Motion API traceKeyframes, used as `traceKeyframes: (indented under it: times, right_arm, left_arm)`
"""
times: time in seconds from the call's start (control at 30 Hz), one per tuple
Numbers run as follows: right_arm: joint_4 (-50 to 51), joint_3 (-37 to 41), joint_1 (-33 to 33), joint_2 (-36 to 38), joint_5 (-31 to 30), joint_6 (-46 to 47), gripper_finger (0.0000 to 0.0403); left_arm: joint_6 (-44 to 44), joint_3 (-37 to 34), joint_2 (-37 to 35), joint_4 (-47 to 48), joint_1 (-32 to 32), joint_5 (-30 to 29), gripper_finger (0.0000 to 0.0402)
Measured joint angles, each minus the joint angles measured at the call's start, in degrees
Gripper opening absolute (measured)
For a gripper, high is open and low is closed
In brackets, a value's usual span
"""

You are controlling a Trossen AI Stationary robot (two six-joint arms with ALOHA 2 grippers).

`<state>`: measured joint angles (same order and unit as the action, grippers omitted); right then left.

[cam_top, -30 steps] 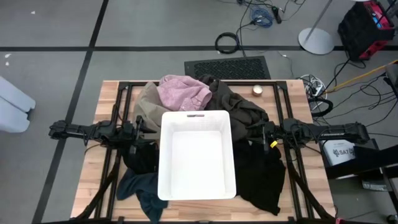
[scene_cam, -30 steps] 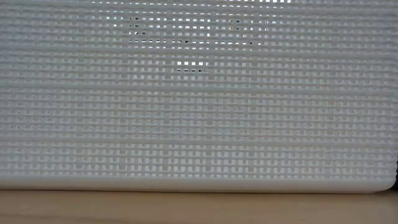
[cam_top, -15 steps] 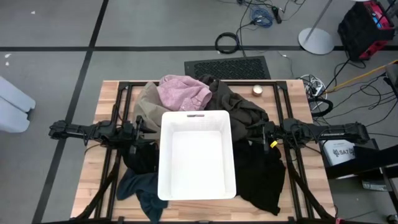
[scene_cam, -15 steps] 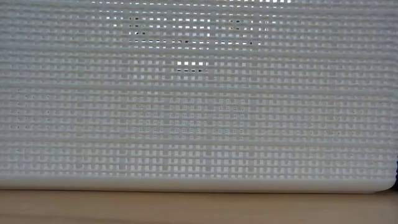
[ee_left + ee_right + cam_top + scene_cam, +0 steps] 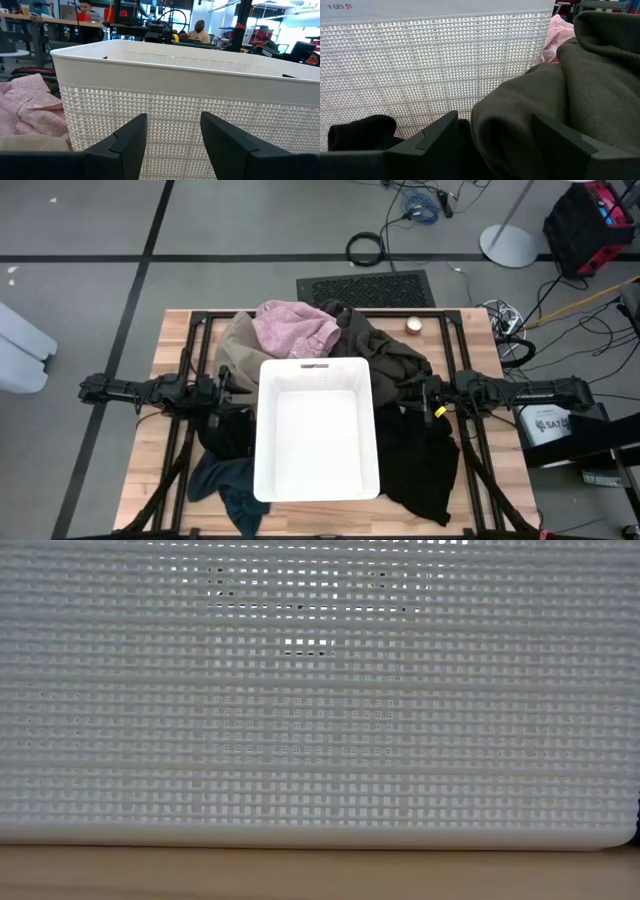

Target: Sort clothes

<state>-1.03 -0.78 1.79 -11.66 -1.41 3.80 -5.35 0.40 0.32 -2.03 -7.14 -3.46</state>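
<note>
Wooden table (image 5: 165, 340): white bin (image 5: 318, 430) centre, clothes (image 5: 292, 328) around; left hand (image 5: 222, 392), right hand (image 5: 418, 397) part open, empty.

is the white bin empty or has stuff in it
Empty. The high view shows the bin's bare white floor; the clothes all lie around it on the table.

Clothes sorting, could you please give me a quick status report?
Left gripper and right gripper open, empty, flanking white bin. Clothes all piled around it, none inside. Nothing blocking.
</note>
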Motion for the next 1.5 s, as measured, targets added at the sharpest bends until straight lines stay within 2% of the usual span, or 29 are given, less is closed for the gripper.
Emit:
traceKeyframes:
  times: [1.33, 1.5]
  right_arm:
    - [0.0, 0.0, 0.0, 0.0, 0.0, 0.0, 0.0242]
    - [0.0, 0.0, 0.0, 0.0, -1.4, -4.8, 0.0242]
  left_arm:
    - [0.0, 0.0, 0.0, 0.0, 0.0, 0.0, 0.0194]
    - [0.0, 0.0, 0.0, 0.0, 0.0, 0.0, 0.0194]
